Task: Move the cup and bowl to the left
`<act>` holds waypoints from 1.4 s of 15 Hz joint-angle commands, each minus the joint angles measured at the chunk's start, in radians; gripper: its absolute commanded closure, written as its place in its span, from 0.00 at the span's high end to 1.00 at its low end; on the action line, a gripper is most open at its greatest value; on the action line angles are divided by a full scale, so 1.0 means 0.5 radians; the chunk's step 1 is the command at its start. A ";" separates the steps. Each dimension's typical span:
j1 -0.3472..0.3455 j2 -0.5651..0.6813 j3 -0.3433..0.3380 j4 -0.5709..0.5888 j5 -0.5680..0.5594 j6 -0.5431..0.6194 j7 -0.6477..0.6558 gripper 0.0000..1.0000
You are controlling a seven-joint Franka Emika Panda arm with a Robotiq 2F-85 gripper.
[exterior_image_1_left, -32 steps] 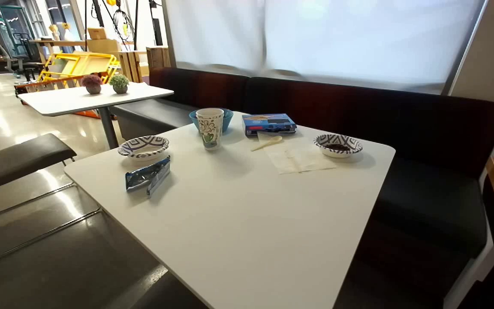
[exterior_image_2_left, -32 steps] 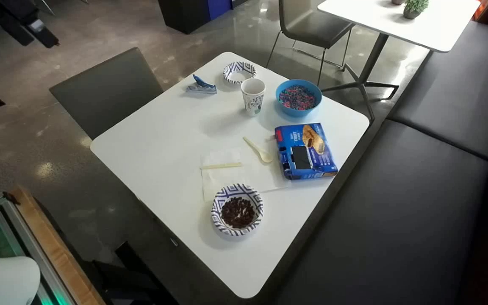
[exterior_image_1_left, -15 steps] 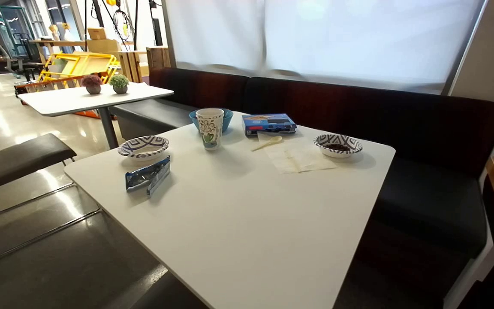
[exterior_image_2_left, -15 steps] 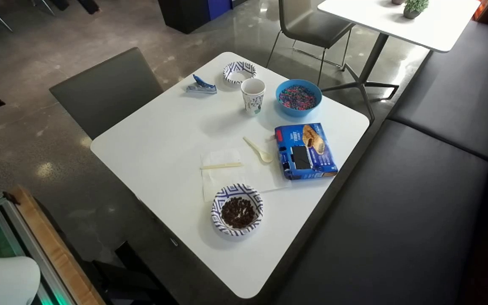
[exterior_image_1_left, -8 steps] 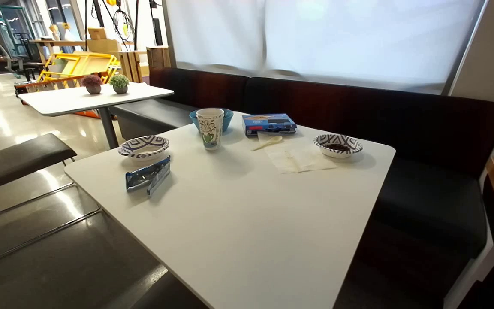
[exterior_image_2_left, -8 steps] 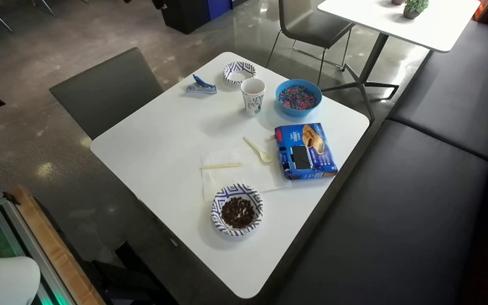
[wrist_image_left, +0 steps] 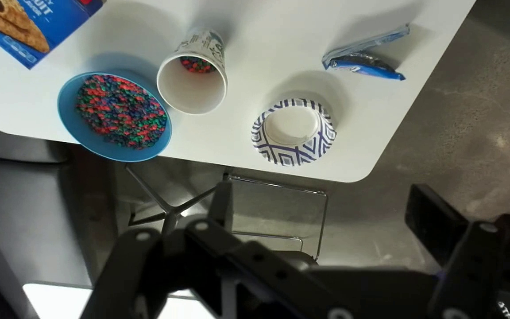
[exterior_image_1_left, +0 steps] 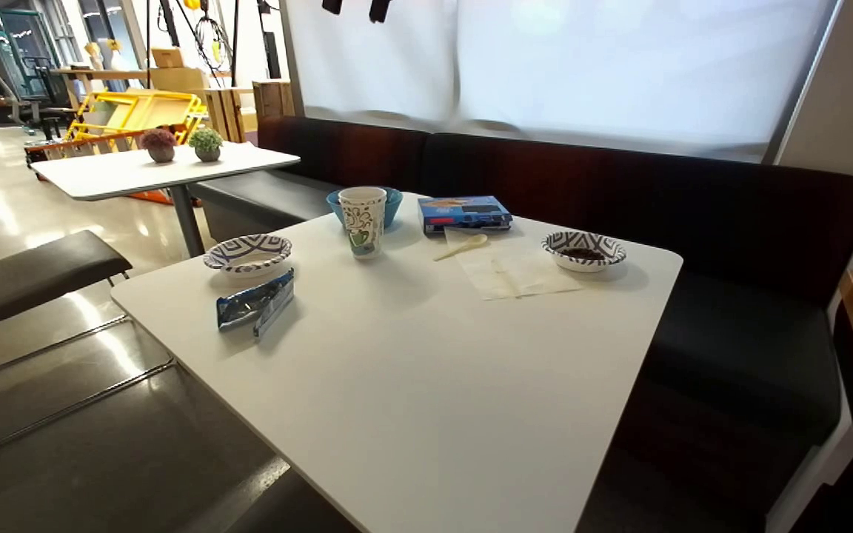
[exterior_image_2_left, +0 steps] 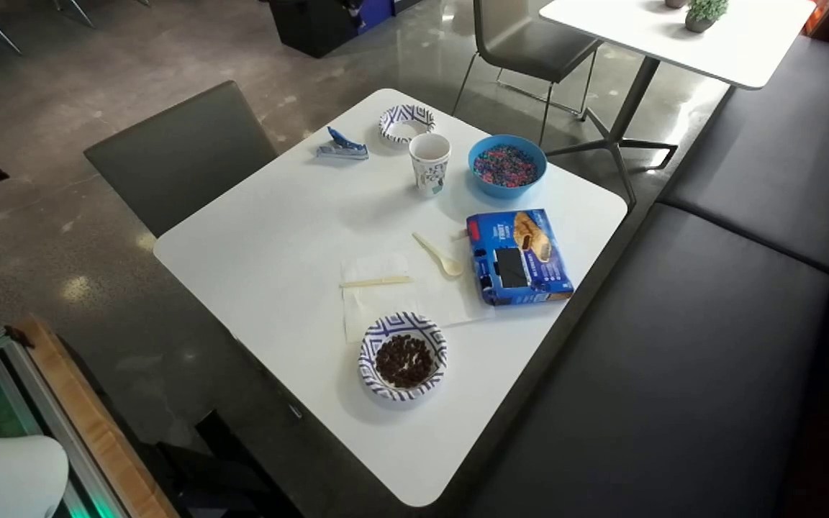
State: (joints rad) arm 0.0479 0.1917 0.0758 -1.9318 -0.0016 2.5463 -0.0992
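Note:
The cup, whitish with a green print, stands upright on the white table in both exterior views. The blue bowl stands beside it, full of small coloured pieces; in an exterior view it is partly hidden behind the cup. In the wrist view the cup has some coloured pieces at its bottom, and the bowl is next to it. My gripper is open and empty, with its fingers wide apart. Only its dark fingertips show at the top of an exterior view, high above the table.
A patterned dish and a blue packet lie near the cup. A blue box, a spoon, napkins and another patterned dish with brown pieces are on the table. A bench runs alongside.
My gripper has moved from the upper left along the top edge of an exterior view, and its fingertips have come into the top of an exterior view. The cup and bowl have not moved.

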 commanded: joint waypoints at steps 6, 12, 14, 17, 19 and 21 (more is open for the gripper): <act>-0.063 0.229 -0.004 0.076 0.044 0.118 -0.091 1.00; -0.074 0.267 -0.004 0.098 0.045 0.118 -0.091 1.00; -0.074 0.267 -0.004 0.098 0.045 0.118 -0.091 1.00; -0.077 0.387 -0.007 0.216 0.053 0.162 -0.080 1.00; -0.077 0.478 -0.001 0.319 0.060 0.116 -0.080 1.00; -0.081 0.594 0.003 0.438 0.067 0.083 -0.083 1.00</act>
State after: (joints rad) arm 0.0072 0.3867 0.0749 -1.8180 0.0192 2.6080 -0.1430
